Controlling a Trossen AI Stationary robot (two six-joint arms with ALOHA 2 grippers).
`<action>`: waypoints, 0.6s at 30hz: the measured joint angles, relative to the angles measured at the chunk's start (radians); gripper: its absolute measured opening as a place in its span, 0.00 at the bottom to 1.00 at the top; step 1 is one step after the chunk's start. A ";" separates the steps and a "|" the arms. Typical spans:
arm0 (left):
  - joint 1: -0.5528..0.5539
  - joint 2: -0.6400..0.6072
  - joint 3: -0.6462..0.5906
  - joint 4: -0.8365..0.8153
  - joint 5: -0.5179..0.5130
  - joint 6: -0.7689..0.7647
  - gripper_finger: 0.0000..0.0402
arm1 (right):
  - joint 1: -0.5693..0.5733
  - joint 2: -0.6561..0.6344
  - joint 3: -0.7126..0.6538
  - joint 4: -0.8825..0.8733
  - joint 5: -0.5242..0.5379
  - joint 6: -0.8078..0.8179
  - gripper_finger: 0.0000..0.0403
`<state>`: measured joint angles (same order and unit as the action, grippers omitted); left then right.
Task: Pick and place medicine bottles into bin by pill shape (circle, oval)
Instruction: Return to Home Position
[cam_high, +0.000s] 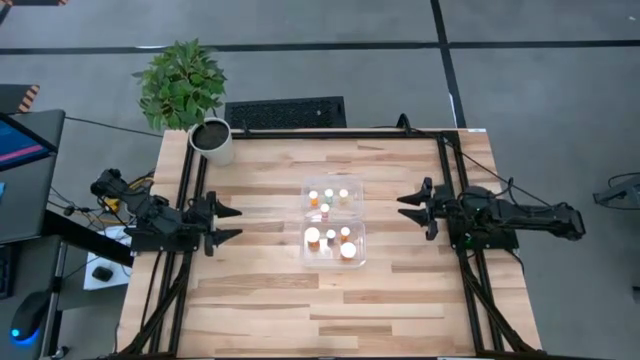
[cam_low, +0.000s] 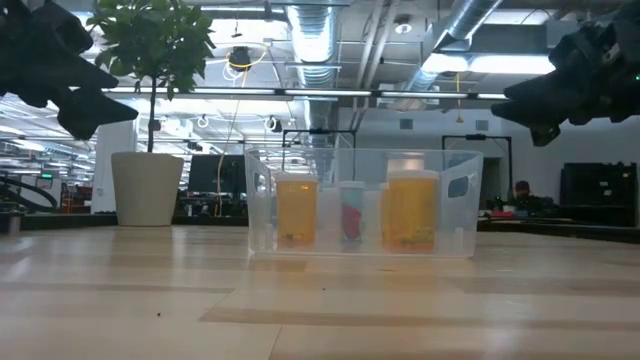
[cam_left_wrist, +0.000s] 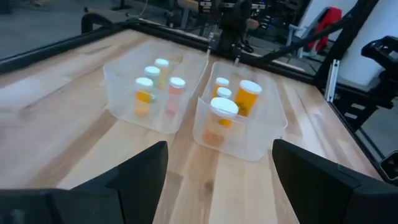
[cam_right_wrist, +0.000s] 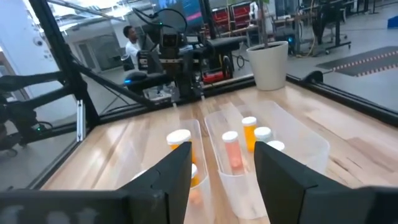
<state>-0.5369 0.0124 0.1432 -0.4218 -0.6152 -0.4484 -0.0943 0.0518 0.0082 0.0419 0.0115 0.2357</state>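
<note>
Okay, both arms sit at opposite sides of the table (cam_high: 260, 300), well apart from the bin (cam_high: 306, 205) in the middle. Left gripper (cam_high: 237, 224) is empty with its fingers spread. Right gripper (cam_high: 400, 207) is empty too, fingers apart. The bottles (cam_high: 314, 236) stand upright inside the bin, white caps up, some in each compartment. A plant pot (cam_high: 212, 140) sits at the far left corner.

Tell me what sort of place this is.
Probably an open robotics lab or workshop: exposed ceiling ducts, a person by a workstation beyond the wooden table, and the left gripper and right gripper hanging open at its sides.
</note>
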 joint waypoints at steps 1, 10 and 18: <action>0.000 0.000 0.000 0.000 0.004 -0.001 0.70 | 0.001 0.001 0.000 -0.004 -0.001 0.000 0.45; 0.000 0.000 0.000 -0.003 0.043 -0.006 0.70 | 0.001 0.000 -0.001 -0.012 -0.005 0.001 0.46; 0.000 0.000 0.000 -0.003 0.043 -0.007 0.70 | 0.001 0.000 -0.001 -0.015 -0.005 0.002 0.45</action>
<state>-0.5369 0.0124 0.1432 -0.4252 -0.5724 -0.4553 -0.0933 0.0521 0.0071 0.0269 0.0063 0.2375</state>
